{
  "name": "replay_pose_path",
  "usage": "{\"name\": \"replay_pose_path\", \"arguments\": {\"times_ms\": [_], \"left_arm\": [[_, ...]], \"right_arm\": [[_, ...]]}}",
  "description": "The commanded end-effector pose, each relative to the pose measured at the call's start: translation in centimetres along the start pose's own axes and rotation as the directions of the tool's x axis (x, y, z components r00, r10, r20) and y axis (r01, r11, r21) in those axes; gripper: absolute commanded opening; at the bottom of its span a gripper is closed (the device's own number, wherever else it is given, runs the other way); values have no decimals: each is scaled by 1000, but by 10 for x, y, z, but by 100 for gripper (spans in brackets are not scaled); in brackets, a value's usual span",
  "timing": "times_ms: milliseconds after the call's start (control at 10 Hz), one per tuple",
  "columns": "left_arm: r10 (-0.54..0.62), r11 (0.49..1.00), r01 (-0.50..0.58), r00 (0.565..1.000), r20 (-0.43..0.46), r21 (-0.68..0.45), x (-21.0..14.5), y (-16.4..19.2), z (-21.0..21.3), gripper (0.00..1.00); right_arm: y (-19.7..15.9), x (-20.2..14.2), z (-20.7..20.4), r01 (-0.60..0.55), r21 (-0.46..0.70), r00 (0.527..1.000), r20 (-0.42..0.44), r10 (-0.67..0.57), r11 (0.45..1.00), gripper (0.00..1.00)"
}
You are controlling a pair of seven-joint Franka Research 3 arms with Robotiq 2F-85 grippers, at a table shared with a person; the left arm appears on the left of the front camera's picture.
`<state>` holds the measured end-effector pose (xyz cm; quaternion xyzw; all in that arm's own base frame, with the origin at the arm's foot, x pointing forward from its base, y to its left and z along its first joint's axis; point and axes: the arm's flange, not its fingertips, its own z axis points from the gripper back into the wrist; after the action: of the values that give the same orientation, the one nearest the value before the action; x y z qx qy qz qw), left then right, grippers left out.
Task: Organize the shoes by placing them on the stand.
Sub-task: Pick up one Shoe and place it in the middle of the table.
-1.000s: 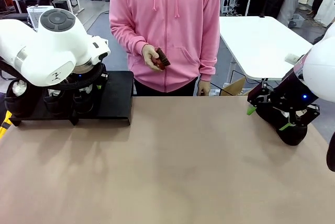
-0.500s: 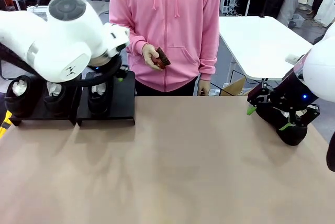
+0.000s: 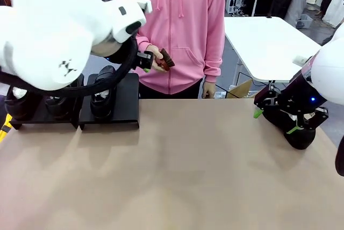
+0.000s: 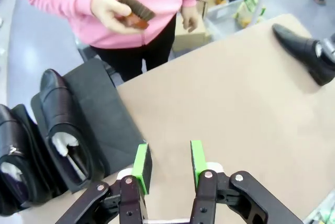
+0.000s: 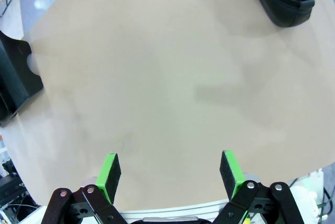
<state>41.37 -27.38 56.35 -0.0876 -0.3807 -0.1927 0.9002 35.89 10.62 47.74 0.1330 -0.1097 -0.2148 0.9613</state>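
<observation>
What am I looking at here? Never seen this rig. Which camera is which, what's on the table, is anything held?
Two white robot arms share a table with a person in a pink hoodie.

The front picture looks across the table from between the arms. The other two come from a camera on each wrist, looking along that arm's own tool.

The left tool hangs empty above the table edge, pads apart. The right tool is wide open, also empty.

Shoes stand on the black stand at the left. One shoe lies on the table by the right arm.

The person's hand holds a small brown brush.
</observation>
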Motion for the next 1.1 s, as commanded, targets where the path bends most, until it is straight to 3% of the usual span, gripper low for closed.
{"name": "replay_pose_path", "arguments": {"times_ms": [0, 100, 200, 300, 400, 600, 800, 900, 1000], "left_arm": [[22, 1000, -22, 999, 26, -12, -13, 26, 18, 43], [13, 998, -15, 1000, -22, -68, -18, 27, 31, 43], [25, 995, -39, 990, -141, -97, -24, 24, 33, 43], [-2, 993, -34, 955, -298, -116, -30, 23, 30, 43], [-59, 987, -4, 920, -387, -159, -38, 19, 28, 43], [-139, 974, 44, 893, -427, -224, -48, 12, 27, 43], [-124, 972, 24, 898, -422, -235, -49, 21, 27, 43], [-112, 979, 21, 887, -449, -202, -59, 3, 20, 43], [-112, 979, 21, 887, -449, -202, -59, 3, 20, 43]], "right_arm": [[0, 1, 2, -10, 13, 1000, -8, 10, 1000, 100], [0, 1, 2, -10, 13, 1000, -8, 10, 1000, 100], [0, 1, 2, -10, 13, 1000, -8, 10, 1000, 100], [0, 1, 2, -10, 13, 1000, -8, 10, 1000, 100], [0, 1, 2, -10, 13, 1000, -8, 10, 1000, 100], [0, 0, 0, 0, 0, 1000, 0, 0, 1000, 100], [-11, 35, -10, -230, -66, 973, -31, 228, 971, 100], [-21, 54, -13, -302, -100, 953, -56, 298, 948, 100], [-31, 72, -18, -406, -141, 913, -94, 396, 903, 100]]}}
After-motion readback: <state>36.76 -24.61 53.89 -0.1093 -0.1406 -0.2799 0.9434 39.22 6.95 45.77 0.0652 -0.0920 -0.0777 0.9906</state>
